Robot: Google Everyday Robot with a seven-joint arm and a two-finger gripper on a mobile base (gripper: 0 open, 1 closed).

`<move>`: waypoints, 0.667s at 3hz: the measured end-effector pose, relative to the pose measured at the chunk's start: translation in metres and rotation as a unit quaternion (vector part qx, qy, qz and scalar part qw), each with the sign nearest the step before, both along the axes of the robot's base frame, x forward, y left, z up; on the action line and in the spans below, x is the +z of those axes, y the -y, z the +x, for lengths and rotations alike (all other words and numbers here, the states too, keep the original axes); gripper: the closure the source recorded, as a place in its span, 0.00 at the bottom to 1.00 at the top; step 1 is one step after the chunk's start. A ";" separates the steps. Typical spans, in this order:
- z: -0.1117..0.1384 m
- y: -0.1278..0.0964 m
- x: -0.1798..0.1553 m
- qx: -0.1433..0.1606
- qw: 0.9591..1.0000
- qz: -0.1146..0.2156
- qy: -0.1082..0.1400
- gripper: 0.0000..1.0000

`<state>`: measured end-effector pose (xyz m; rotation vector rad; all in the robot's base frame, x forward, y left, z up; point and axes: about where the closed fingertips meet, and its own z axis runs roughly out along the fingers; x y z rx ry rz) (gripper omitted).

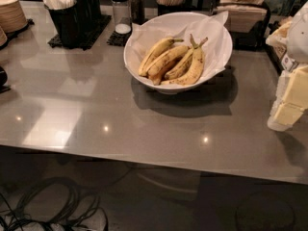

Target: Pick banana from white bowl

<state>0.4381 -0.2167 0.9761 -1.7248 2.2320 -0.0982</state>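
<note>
The white bowl (144,73) stands on the grey counter at the back centre, lined with crumpled white paper. Several bananas lie in it. The freckled banana (168,59) lies in the middle, slanting up to the right. A smoother banana (155,53) lies to its left, and a pair joined at the stems (192,64) to its right. My gripper (288,110) is at the right edge of the view, white with pale yellow parts, well above the counter and well to the right of the bowl. It touches no banana.
A stack of tan plates (10,14) stands at the back left. Black holders with white utensils (67,13) and shakers (121,8) stand behind the bowl, and brown paper goods (240,13) at the back right. Cables (48,206) lie on the floor below the counter's front edge.
</note>
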 end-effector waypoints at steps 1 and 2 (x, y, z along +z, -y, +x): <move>0.000 0.000 0.000 0.000 1.000 0.000 0.000 0.00; 0.026 -0.007 0.016 0.026 0.999 -0.001 0.024 0.00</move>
